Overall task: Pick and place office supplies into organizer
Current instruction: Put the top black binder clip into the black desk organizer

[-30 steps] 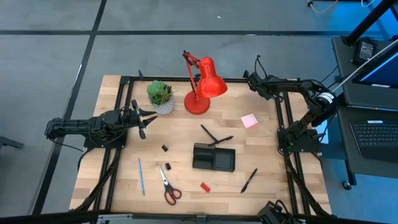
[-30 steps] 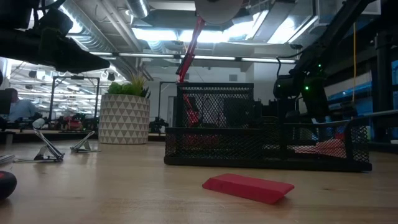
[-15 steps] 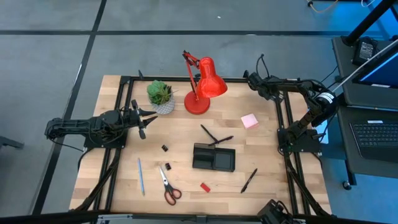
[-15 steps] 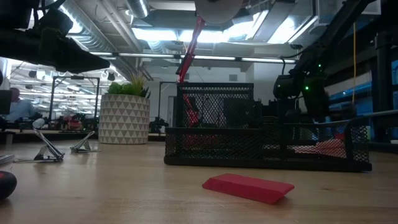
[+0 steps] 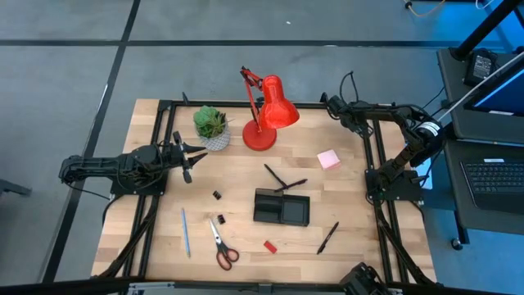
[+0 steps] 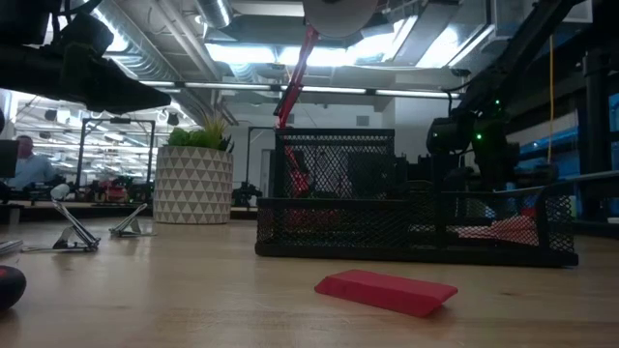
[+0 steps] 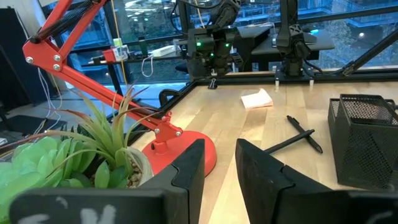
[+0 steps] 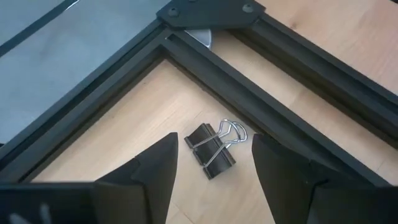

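The black mesh organizer [image 5: 281,207] [image 6: 416,227] sits mid-table. Around it lie red-handled scissors [image 5: 221,243], a blue pen [image 5: 185,232], black pens [image 5: 282,180] [image 5: 327,238], a red block [image 5: 269,245] [image 6: 387,290], two small black clips [image 5: 217,195] [image 5: 221,220] and a pink sticky pad [image 5: 328,159]. My right gripper [image 5: 330,105] [image 8: 214,152] hovers open at the far right frame corner, a finger on either side of a black binder clip [image 8: 211,149] that lies flat on the wood. My left gripper [image 5: 184,156] [image 7: 219,155] waits open near the plant.
A red desk lamp [image 5: 266,115] [image 7: 180,140] and a green potted plant [image 5: 211,124] [image 6: 193,184] stand at the far side. The black metal frame [image 8: 249,93] runs close beside the binder clip. A small black clip lies between the organizer and the left arm.
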You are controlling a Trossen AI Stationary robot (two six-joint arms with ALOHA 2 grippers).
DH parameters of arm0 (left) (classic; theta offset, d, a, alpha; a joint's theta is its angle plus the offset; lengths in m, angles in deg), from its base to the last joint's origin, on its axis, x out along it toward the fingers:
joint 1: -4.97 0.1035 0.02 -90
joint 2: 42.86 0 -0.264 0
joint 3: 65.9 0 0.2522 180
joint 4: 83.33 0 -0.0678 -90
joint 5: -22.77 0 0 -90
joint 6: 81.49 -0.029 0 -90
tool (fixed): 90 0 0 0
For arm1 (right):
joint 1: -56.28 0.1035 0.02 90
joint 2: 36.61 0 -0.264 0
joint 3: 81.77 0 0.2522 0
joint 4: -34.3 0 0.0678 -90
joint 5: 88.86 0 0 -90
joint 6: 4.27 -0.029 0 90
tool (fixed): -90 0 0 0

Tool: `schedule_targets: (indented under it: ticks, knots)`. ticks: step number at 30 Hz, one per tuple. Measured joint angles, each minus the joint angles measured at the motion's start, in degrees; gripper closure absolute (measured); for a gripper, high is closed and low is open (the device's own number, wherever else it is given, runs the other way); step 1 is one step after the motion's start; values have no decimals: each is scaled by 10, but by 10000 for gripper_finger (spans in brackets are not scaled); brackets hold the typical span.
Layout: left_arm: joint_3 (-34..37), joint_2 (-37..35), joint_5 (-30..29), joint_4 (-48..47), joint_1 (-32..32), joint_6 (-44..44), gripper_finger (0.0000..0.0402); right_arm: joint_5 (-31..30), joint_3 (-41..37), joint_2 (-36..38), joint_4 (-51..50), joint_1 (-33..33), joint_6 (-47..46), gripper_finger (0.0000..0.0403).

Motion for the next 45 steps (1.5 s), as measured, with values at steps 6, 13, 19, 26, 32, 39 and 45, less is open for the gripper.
schedule_targets:
  ticks: [6, 13, 19, 26, 32, 39, 45]
  knots:
    - [0, 0, 0, 0, 0, 0, 315, 8, 0, 0, -5, -2, -52, 195]
    - [0, 0, 0, 0, 0, 0, 315, 8, 0, 0, -10, -5, -97, 195]
    - [0, 0, 0, 0, 0, 0, 315, 24, 0, 0, -10, -9, -152, 195]
    - [0, 0, 0, 0, 0, 0, 315, 31, 0, 0, -10, -18, -193, 195]
    - [0, 0, 0, 0, 0, 0, 315, 43, 0, 0, -10, -34, -217, 195]
    - [0, 0, 0, 0, 0, 0, 315, 43, 0, 0, -9, -50, -222, 195]
    - [0, 0, 0, 0, 0, 0, 315, 42, 0, 0, -5, -51, -239, 195]
